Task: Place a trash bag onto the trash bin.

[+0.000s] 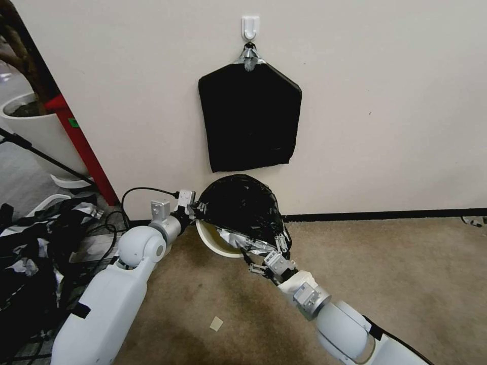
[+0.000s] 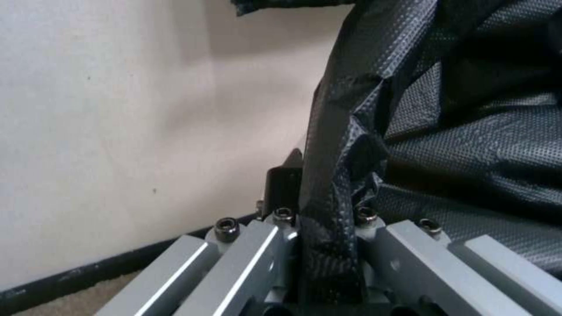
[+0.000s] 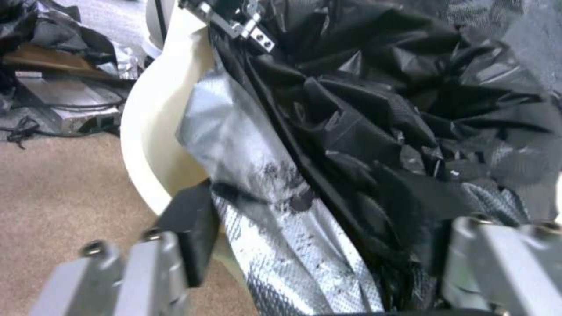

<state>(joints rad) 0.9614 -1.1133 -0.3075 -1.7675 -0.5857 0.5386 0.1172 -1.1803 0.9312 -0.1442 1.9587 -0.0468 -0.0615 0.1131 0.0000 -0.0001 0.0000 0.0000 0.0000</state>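
The crinkled black trash bag (image 1: 241,205) bulges over the cream-white trash bin (image 1: 215,244), which stands on the carpet against the wall and leans toward me, with only its near rim showing. My left gripper (image 1: 197,208) is at the bag's left edge. In the left wrist view a fold of the trash bag (image 2: 363,145) is pinched in the left gripper (image 2: 325,245), which is shut. My right gripper (image 1: 271,256) stands open at the front right. Its fingers straddle the trash bag (image 3: 380,109) and the trash bin (image 3: 146,131) rim in the right wrist view (image 3: 331,215).
A flat pack of black bags (image 1: 248,116) hangs from a wall hook (image 1: 250,26) just above the bin. At the left are a white plant pot (image 1: 35,126), a red post (image 1: 81,147) and a heap of cables and black plastic (image 1: 40,238). Carpet lies open to the right.
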